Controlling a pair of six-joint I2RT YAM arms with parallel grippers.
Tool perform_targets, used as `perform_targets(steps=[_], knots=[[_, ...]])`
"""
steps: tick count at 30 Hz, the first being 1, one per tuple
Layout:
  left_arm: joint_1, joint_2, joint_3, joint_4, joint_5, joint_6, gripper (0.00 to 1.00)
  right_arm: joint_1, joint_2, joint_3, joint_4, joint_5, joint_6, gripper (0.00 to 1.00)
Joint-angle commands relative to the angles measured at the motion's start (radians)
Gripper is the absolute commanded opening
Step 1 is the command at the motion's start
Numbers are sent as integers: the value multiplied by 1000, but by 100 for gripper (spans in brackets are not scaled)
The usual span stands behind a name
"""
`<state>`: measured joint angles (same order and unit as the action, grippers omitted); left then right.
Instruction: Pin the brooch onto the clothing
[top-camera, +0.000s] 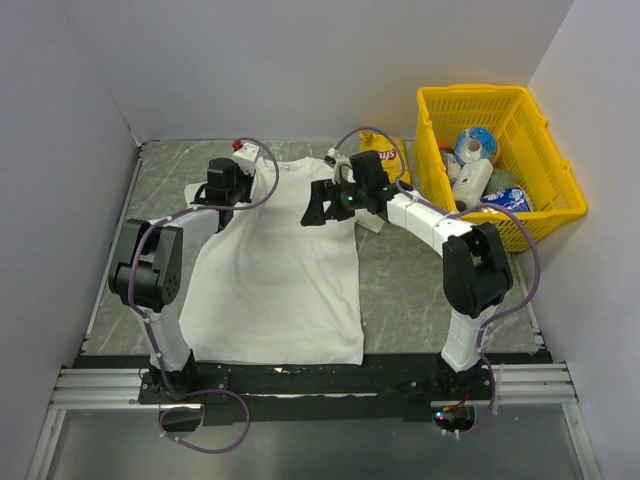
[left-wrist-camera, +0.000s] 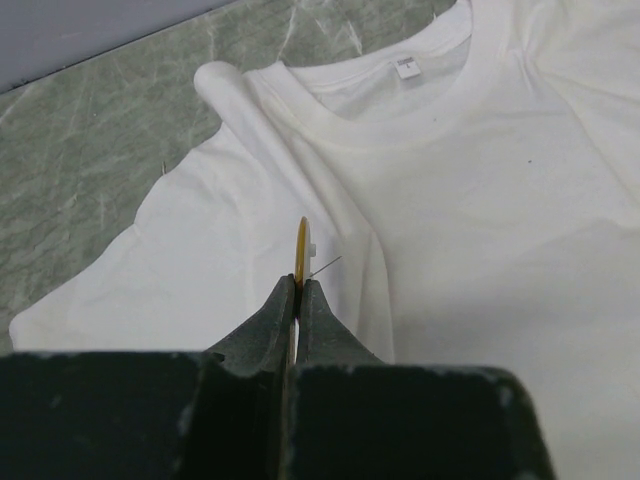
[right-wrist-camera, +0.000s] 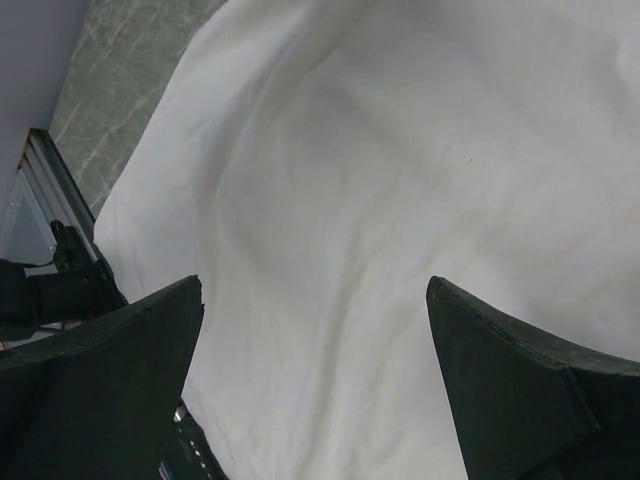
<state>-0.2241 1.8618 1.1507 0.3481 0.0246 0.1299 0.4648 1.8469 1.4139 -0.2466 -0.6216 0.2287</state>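
The white T-shirt (top-camera: 280, 290) lies flat on the table, its neck towards the far side. It also shows in the left wrist view (left-wrist-camera: 500, 250) and the right wrist view (right-wrist-camera: 350, 150). My left gripper (left-wrist-camera: 298, 285) is shut on the brooch (left-wrist-camera: 301, 245), a thin golden piece seen edge-on, its pin sticking out to the right. It holds the brooch just above the shirt's shoulder, left of the neck. In the top view the left gripper (top-camera: 222, 200) hides the brooch. My right gripper (top-camera: 316, 208) is open and empty over the shirt's chest, also shown in the right wrist view (right-wrist-camera: 315, 290).
A yellow basket (top-camera: 432, 140) with several packages stands at the far right. A yellow crisp bag (top-camera: 386, 155) lies between the basket and the shirt's collar. White walls close in the left, far and right sides. The grey marbled table (top-camera: 400, 280) shows beside the shirt.
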Motion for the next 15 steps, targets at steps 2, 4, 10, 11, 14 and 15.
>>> perform_targets(steps=[2,4,10,11,14,15], knots=[[-23,33,61,-69,-92,82,1,0,-29,31,17,28,0,100],[-44,59,72,-75,-170,103,1,0,-32,26,13,29,-3,99],[-81,117,101,-66,-273,140,1,0,-51,14,10,34,-8,100],[-84,125,110,-72,-294,145,1,-2,-51,14,7,37,-6,99],[-93,148,126,-72,-319,149,1,-2,-54,7,7,37,-8,100],[-95,151,124,-66,-327,151,1,-2,-57,2,9,36,-8,100]])
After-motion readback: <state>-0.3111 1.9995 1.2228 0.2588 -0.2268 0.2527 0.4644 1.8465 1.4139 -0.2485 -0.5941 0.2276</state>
